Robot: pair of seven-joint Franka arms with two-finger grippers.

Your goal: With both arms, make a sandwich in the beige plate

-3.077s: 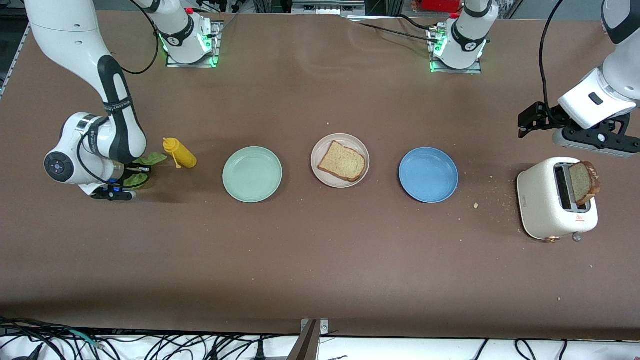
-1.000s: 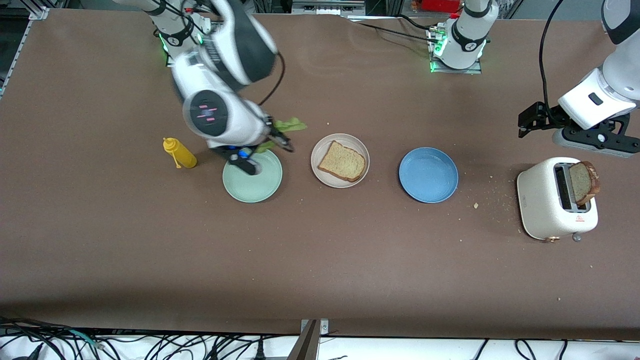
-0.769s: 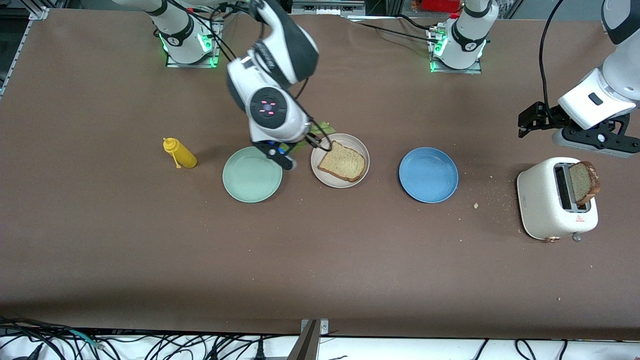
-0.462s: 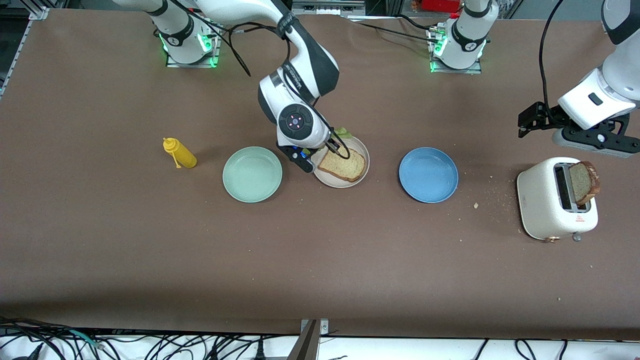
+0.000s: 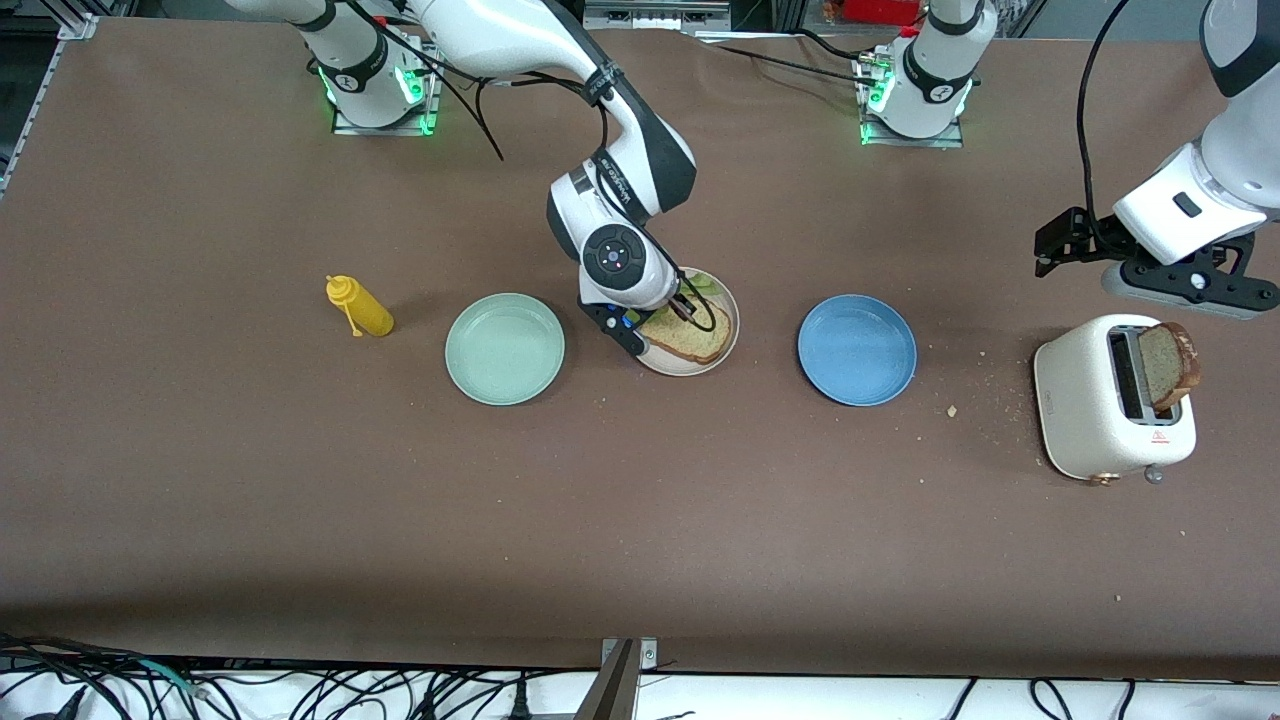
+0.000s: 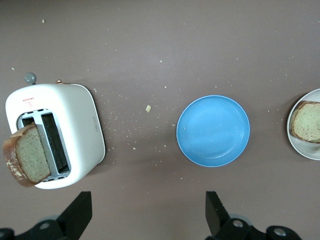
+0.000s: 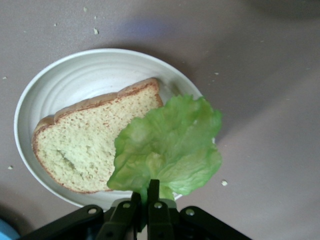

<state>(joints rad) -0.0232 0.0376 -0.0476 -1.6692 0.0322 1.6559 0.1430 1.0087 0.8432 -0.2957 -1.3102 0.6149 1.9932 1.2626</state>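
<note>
Right gripper [image 7: 145, 200] pinching lettuce [image 7: 167, 147] over beige plate [image 7: 75, 80]

The front view looks down from high across the surface [image 5: 640, 520], facing both bases. The left wrist view looks down from well above the blue plate [image 6: 213, 130] and toaster [image 6: 55, 134]. The right wrist view sits close over the beige plate [image 7: 95, 80], which all three views show.

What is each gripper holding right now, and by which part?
The right gripper pinches the lettuce leaf by one edge, over the beige plate. The left gripper, open above the toaster, holds nothing.
</note>
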